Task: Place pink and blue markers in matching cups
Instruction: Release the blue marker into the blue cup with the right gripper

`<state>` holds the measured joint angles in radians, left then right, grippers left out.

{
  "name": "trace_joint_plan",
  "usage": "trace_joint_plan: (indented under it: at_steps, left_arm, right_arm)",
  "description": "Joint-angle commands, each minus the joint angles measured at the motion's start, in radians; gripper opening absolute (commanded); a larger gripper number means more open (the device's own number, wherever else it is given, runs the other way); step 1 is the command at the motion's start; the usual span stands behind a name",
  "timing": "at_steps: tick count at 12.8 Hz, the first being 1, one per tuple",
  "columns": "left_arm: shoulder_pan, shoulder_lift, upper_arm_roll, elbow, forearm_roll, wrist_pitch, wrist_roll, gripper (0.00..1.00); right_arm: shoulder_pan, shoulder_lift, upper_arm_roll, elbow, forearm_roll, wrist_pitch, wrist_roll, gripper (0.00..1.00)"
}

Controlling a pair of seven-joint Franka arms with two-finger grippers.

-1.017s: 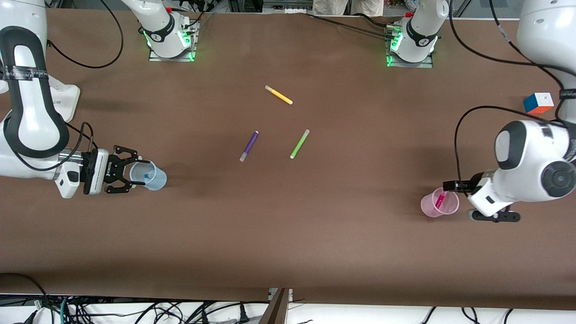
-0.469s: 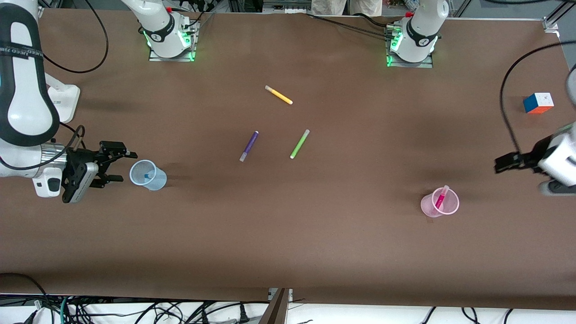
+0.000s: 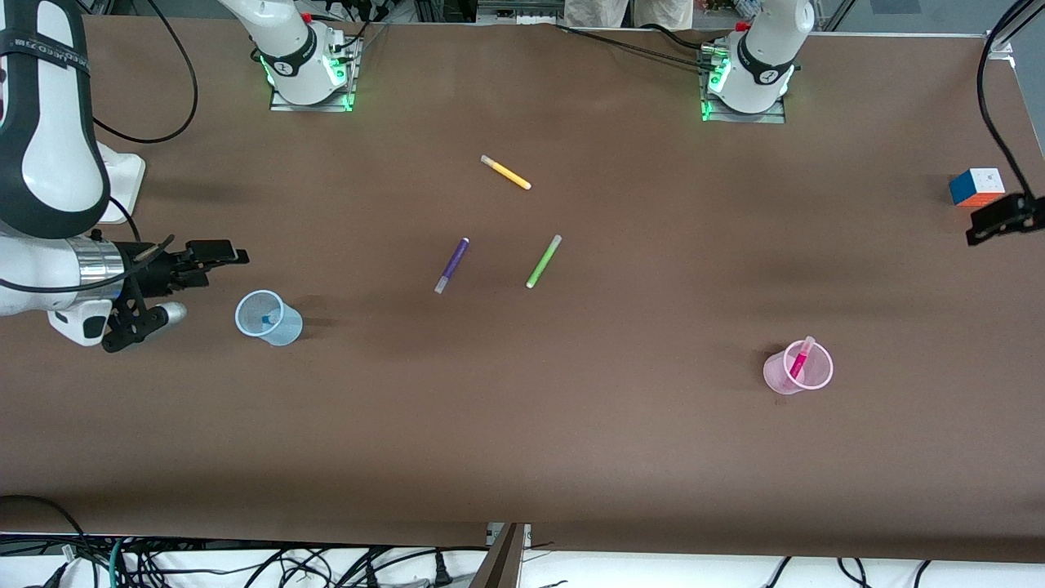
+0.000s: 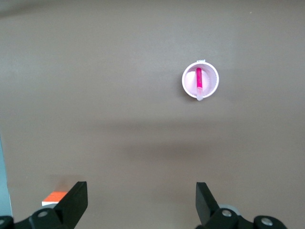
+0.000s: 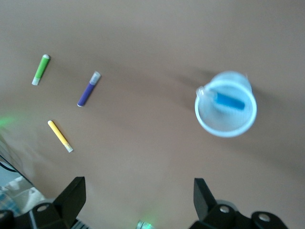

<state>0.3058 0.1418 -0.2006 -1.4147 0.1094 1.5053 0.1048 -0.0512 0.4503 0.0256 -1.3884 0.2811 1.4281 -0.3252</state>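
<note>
The pink marker [image 3: 798,362] leans inside my pale pink cup [image 3: 784,377] toward my left arm's end of the table, its pale cap poking above the rim. The blue marker [image 3: 266,319] sits in the pale blue cup [image 3: 282,328] toward my right arm's end. My left gripper [image 4: 139,206] hangs high above bare table, fingers spread wide and empty. My right gripper [image 5: 137,202] hovers beside the blue cup, likewise wide apart, holding nothing. On the brown table [image 3: 620,457] lie a purple pen [image 3: 451,265], green pen [image 3: 544,260], yellow pen [image 3: 505,172] and a puzzle cube [image 3: 976,186].
</note>
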Motion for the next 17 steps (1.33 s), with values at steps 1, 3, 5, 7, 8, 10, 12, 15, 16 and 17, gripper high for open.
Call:
trace_joint_plan:
  at_steps: [1, 3, 5, 7, 8, 10, 12, 15, 16, 17]
  left_arm:
    - [0.007, -0.076, 0.001, -0.009, -0.045, -0.045, -0.010, 1.00]
    - [0.004, -0.077, -0.011, 0.031, -0.066, -0.094, -0.013, 1.00]
    - [-0.001, -0.082, -0.011, 0.034, -0.114, -0.117, -0.040, 1.00]
    - [-0.007, -0.079, -0.017, 0.034, -0.129, -0.112, -0.056, 1.00]
    - [-0.004, -0.074, -0.037, 0.031, -0.129, -0.106, -0.056, 1.00]
    - [-0.001, -0.074, -0.065, 0.020, -0.128, -0.106, -0.056, 1.00]
    - [0.006, -0.080, -0.104, 0.022, -0.119, -0.134, -0.056, 1.00]
    - [0.024, -0.074, -0.111, 0.039, -0.128, -0.180, -0.106, 1.00]
    - [0.027, -0.074, -0.109, 0.033, -0.122, -0.180, -0.106, 1.00]
    - [0.027, -0.080, -0.105, 0.023, -0.116, -0.191, -0.097, 1.00]
  right_arm:
    - [0.001, -0.027, 0.011, 0.026, -0.086, -0.080, 0.197, 1.00]
    - [0.013, -0.074, 0.013, 0.014, -0.141, -0.096, 0.308, 1.00]
    - [0.013, -0.145, 0.014, -0.033, -0.193, -0.127, 0.406, 1.00]
    - [0.014, -0.241, 0.014, -0.090, -0.226, -0.127, 0.416, 1.00]
    - [0.013, -0.298, 0.014, -0.125, -0.227, -0.130, 0.413, 1.00]
    - [0.011, -0.393, 0.011, -0.179, -0.234, -0.132, 0.402, 1.00]
    - [0.011, -0.448, 0.011, -0.172, -0.287, -0.132, 0.400, 1.00]
    - [0.011, -0.476, 0.010, -0.158, -0.341, -0.121, 0.397, 1.00]
    - [0.011, -0.481, 0.001, -0.158, -0.335, -0.120, 0.400, 1.00]
    - [0.010, -0.478, 0.000, -0.156, -0.333, -0.126, 0.400, 1.00]
